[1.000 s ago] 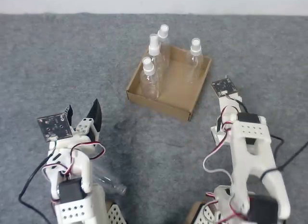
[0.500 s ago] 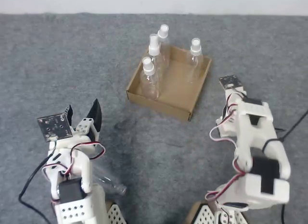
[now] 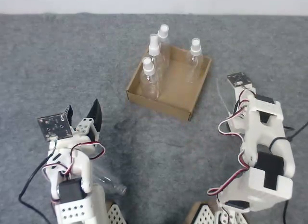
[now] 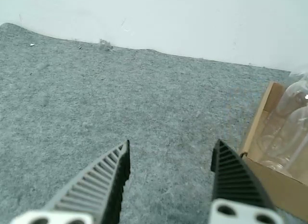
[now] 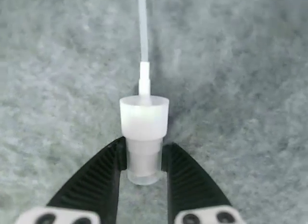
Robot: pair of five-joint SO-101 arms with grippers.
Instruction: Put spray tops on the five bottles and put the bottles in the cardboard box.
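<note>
My right gripper (image 5: 144, 147) is shut on a white spray top (image 5: 144, 119), whose thin dip tube (image 5: 142, 27) points away over the grey carpet. From above, the right arm (image 3: 257, 125) sits right of the cardboard box (image 3: 159, 103), and the tube (image 3: 221, 96) shows beside its wrist. Several capped clear bottles (image 3: 149, 80) stand in the box. One uncapped bottle (image 3: 109, 183) lies on the carpet under the left arm. My left gripper (image 3: 83, 108) is open and holds nothing, left of the box; its wrist view shows it (image 4: 171, 159) over bare carpet.
Grey carpet (image 3: 72, 56) covers the table up to a white wall at the back. The box corner (image 4: 269, 171) with clear bottles (image 4: 288, 132) lies close to the left gripper. Loose cables hang off both arms.
The right gripper has come down a little and closed on the spray top. The left arm has kept still.
</note>
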